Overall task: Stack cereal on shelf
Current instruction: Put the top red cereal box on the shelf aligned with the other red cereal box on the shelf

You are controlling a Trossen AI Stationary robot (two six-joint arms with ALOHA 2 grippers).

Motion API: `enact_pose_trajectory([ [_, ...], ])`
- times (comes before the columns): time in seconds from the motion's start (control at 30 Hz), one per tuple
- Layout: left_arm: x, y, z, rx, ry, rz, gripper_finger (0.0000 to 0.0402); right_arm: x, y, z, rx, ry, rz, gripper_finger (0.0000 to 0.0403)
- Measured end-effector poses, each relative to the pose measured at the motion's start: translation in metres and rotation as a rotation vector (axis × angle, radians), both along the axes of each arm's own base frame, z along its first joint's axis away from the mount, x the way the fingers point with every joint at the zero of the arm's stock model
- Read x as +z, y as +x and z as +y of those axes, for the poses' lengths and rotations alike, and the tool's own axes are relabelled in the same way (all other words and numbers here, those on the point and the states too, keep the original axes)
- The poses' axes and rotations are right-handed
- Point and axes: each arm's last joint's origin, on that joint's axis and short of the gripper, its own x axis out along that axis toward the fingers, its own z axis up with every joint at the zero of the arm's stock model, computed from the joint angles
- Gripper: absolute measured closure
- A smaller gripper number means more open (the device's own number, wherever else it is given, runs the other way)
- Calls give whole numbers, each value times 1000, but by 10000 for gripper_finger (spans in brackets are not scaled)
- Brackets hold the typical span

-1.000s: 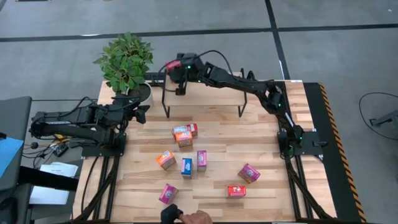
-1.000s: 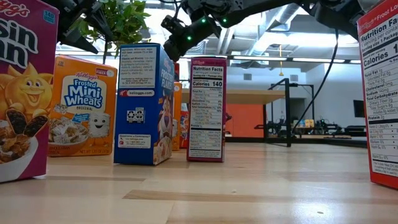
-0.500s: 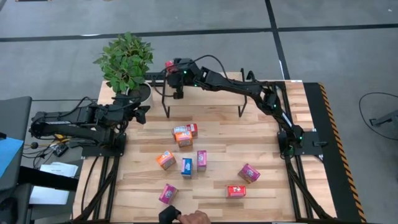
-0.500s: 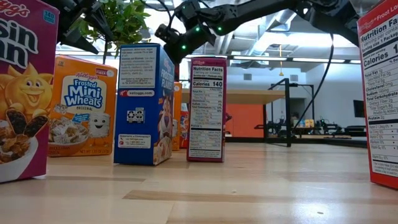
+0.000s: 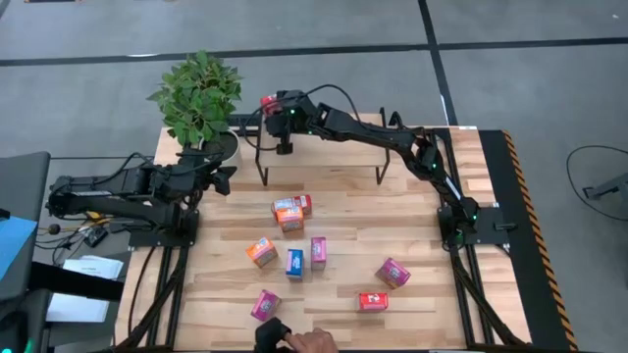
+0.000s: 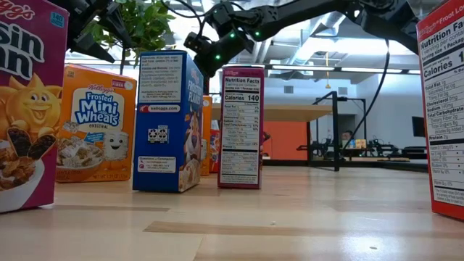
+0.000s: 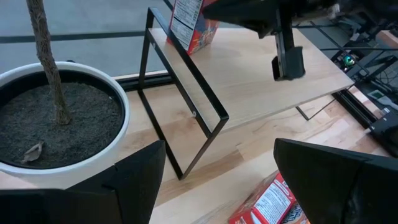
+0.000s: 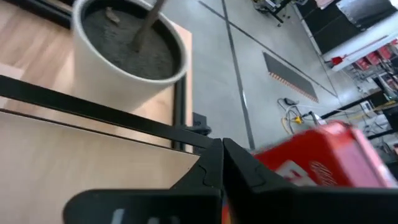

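Observation:
The shelf (image 5: 334, 147) stands at the table's far side. One red cereal box (image 7: 189, 22) rests on its base at the shelf's far left corner. My right gripper (image 8: 222, 163) is shut and reaches over that corner, pointing toward the plant, with the red box (image 8: 317, 158) close beside its fingers. My left gripper (image 7: 217, 186) waits open at the table's left, next to the pot, and holds nothing. Several more cereal boxes stand or lie on the table: a red and orange cluster (image 5: 290, 211), an orange one (image 5: 261, 252), a blue one (image 5: 294, 263) and a magenta one (image 5: 318, 252). My right gripper's shut fingers (image 8: 239, 171) lie alongside one face of the red box (image 8: 273, 163), coming from the table's right and slanting slightly down. Whether a finger's outer side touches that face I cannot tell. The box stands on the shelf top.
A potted plant (image 5: 199, 98) in a white pot (image 7: 56, 118) stands just left of the shelf. More boxes lie near the front: magenta (image 5: 392, 273), red (image 5: 373, 301), magenta (image 5: 265, 305). A person's hand (image 5: 312, 343) rests at the table's near edge.
My right gripper has sunk a little toward the shelf's far left corner and has stayed shut. The red box beside it has kept its place on the shelf.

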Motion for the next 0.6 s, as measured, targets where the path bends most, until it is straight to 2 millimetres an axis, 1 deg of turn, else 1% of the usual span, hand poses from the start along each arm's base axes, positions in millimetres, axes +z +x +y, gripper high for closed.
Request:
enact_pose_trajectory([
  [0.17, 0, 0, 0, 2, 2, 3, 111, 0, -3, -9, -18, -4, -10, 370],
  [0.33, -1, 0, 0, 2, 2, 10, 111, 0, -6, -15, -33, 2, -13, 380],
  [0.5, -1, 0, 0, 2, 2, 10, 111, -1, -5, -14, -31, 3, -11, 388],
  [0.6, -1, -1, 0, 2, 2, 11, 111, -1, -3, -10, -23, 4, -9, 378],
])
